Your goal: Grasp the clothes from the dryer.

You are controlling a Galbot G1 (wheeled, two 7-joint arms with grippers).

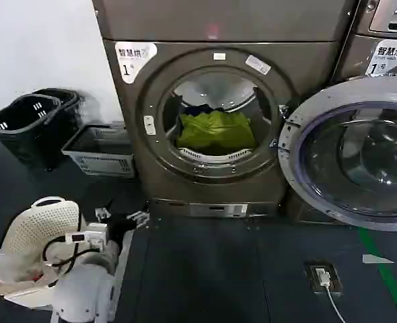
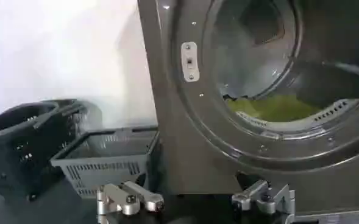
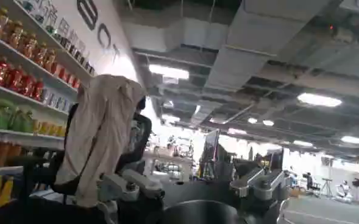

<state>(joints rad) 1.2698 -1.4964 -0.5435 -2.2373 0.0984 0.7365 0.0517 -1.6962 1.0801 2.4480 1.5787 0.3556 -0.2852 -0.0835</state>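
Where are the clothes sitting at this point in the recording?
In the head view, the clothes lie heaped inside the dryer drum, low behind the porthole's lip, left of the swung-open door.

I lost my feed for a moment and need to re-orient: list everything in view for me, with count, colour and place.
dryer: 1, bronze-grey, centre, porthole open
dryer door: 1, silver-rimmed glass, swung open to the dryer's right
clothes: 1 heap, lime-green with some dark blue behind, inside the drum
second machine: 1, bronze, right of the dryer, behind the door
black baskets: 2, against the wall, far left
grey basket: 1, on the floor between the black baskets and the dryer
white basket: 1, near left, beside the robot
floor socket: 1, with a white cable, lower right
left gripper: open, low, left of the dryer's base
right gripper: open, facing shelves and a draped chair
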